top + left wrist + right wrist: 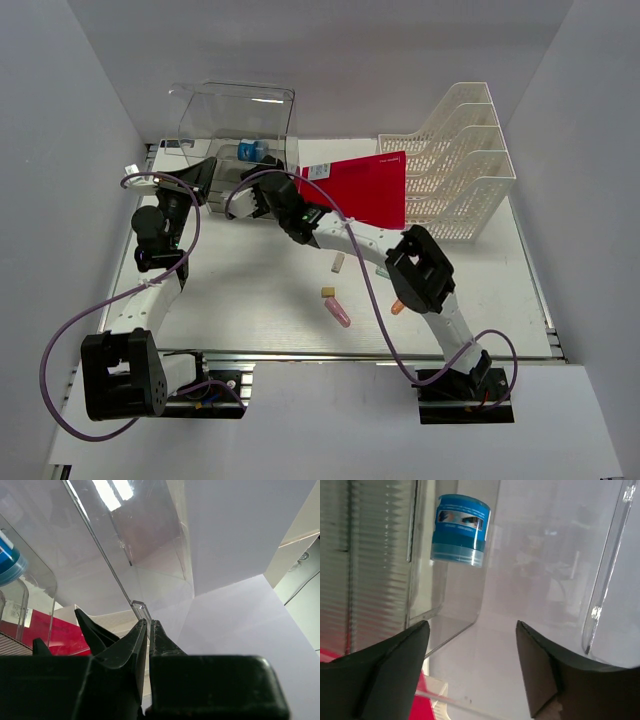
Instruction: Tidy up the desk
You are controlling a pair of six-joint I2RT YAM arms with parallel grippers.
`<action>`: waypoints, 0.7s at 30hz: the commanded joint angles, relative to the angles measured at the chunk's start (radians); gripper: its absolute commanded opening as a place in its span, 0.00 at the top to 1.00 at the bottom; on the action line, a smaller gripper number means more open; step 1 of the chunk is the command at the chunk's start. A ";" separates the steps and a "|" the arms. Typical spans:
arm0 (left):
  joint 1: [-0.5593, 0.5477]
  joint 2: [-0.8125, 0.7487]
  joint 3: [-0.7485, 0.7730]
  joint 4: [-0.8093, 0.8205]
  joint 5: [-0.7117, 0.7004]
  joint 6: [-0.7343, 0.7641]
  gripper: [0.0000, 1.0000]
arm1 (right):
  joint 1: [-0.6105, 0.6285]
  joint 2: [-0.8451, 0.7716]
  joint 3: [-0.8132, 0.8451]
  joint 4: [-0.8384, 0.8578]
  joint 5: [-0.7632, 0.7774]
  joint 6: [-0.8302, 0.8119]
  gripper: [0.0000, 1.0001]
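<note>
Top external: the desk is spread out white under both arms, with its silver rail at the near edge. Both grippers are up at the clear drawer box in the far left corner.
Left gripper: the fingers are drawn together. In the left wrist view they look pinched on a thin clear edge of the box, right at its small tab.
Right gripper: the fingers are spread wide and hold nothing. They face into the box with the blue tub dead ahead and apart from both pads.
Step in hand: we read this as work at the box, the left arm steadying it while the right arm deals with the tub.
Doing it well: we'd hold the left pinch firm without levering that thin wall. We'd run the right fingers straight down the middle of the opening, since the clear walls are hard to see and close on both sides.
Desk and fingers: the tabletop lies below both sets of fingers, and we see neither touching it. Both wrist views are filled by the box, not the bare top.
Left to tidy: a beige eraser, a small yellow block, a pink pen and an orange piece lie loose mid-desk, well apart from both grippers.
Far right: a red folder sits up against the white file rack.
</note>
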 commanded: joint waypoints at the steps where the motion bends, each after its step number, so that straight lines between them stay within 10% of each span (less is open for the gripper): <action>1: -0.004 -0.043 0.042 0.034 0.007 -0.002 0.96 | 0.008 -0.116 -0.026 -0.026 -0.078 0.069 0.26; 10: -0.004 -0.042 0.045 0.033 0.002 -0.004 0.97 | 0.031 -0.263 -0.188 -0.050 -0.218 0.079 0.60; 14: -0.004 -0.043 0.042 0.033 0.002 -0.002 0.97 | 0.062 -0.314 -0.265 -0.092 -0.262 0.072 0.98; 21: -0.004 -0.046 0.023 0.029 -0.001 -0.002 0.97 | 0.093 -0.437 -0.363 -0.293 -0.348 0.089 1.00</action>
